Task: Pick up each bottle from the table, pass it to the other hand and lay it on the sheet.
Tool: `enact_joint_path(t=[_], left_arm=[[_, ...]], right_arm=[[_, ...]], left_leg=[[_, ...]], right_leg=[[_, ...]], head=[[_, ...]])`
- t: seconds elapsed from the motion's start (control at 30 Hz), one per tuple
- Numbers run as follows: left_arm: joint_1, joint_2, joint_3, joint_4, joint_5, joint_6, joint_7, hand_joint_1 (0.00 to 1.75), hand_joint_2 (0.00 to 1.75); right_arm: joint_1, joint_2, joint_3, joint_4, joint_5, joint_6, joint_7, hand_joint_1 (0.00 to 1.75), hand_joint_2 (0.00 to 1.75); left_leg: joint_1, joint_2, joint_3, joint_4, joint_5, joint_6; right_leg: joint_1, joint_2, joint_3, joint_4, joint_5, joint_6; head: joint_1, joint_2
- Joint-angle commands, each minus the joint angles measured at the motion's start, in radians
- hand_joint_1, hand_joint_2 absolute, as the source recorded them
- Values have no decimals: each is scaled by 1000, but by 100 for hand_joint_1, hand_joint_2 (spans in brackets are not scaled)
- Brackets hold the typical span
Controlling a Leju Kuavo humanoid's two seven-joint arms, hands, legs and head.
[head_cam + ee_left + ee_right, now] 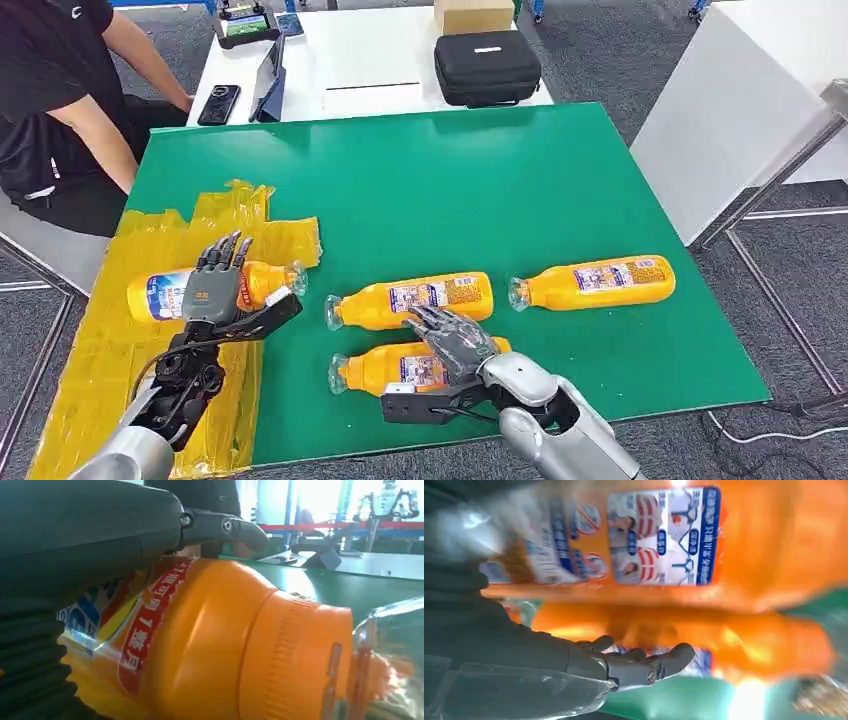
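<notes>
Left hand (212,285) is laid over a bottle (160,293) on the yellow sheet (140,240), fingers extended; grip cannot be told. Right hand (452,340), fingers spread, is set on the nearest bottle (385,370) on the green table (480,180); fingers should be closed squarely round mid-body before lifting

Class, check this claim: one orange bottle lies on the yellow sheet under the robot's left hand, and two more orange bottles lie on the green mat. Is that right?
Not quite: the count on the mat is wrong. The head view shows three orange bottles on the green mat: one, another, and one under the right hand. One bottle does lie on the yellow sheet under the left hand.
</notes>
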Motion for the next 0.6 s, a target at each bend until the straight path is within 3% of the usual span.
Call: enact_joint_path(t=[0.03, 0.37, 0.43, 0.6], left_arm=[[39, 7, 44, -40, 11, -27, 2, 0, 0], [46, 0, 61, -56, 44, -27, -20, 0, 0], [65, -25, 114, -134, 218, -88, -134, 0, 0], [143, -47, 167, -471, 591, -206, -278, 0, 0]], right_arm=[[-18, -24, 39, 72, 11, 2, 17, 0, 175], [-8, -25, 32, 67, 17, 4, 24, 0, 175], [8, -29, 19, 58, 27, 5, 32, 0, 175], [45, -20, -11, 49, 52, 10, 37, 0, 175]], left_leg=[[0, 3, 3, -1, -1, -1], [0, 5, 8, 0, -3, -2], [0, 4, 6, 0, -2, -1], [0, 2, 3, 1, -2, -1]], right_leg=[[0, 1, 3, -1, -1, 0], [0, 0, 8, 0, -3, 0], [0, 0, 6, -1, -2, 0], [1, -2, 3, 0, -2, 0]], head=[[0, 0], [0, 0], [0, 0], [0, 0]])
